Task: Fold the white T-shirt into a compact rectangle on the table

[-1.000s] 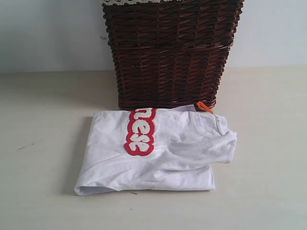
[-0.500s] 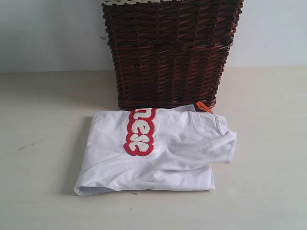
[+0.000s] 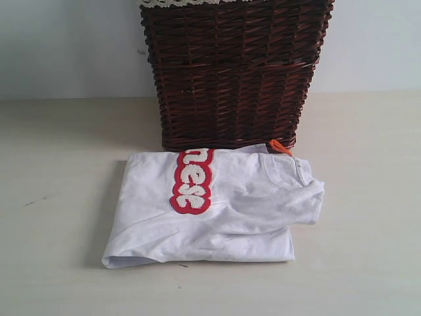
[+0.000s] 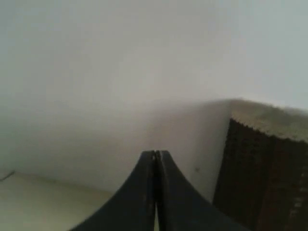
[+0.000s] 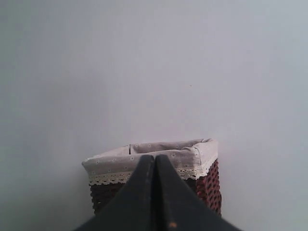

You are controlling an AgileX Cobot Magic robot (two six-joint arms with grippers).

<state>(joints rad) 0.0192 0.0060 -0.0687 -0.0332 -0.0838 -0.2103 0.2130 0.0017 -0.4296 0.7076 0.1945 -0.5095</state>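
Two pairs of jaws pressed together, empty, well apart from the white T-shirt [image 3: 253, 197], folded on the table [image 3: 52, 263]

White T-shirt [image 3: 223, 210] sitting folded on the pale beige table [image 3: 368, 263]
It lies flat as a rough rectangle, a bit rumpled, with one bunched edge poking out on the right; fuzzy white letters [image 3: 191, 181] outlined in red run down its top, and a small orange tag [image 3: 279, 146] peeks out at the far edge
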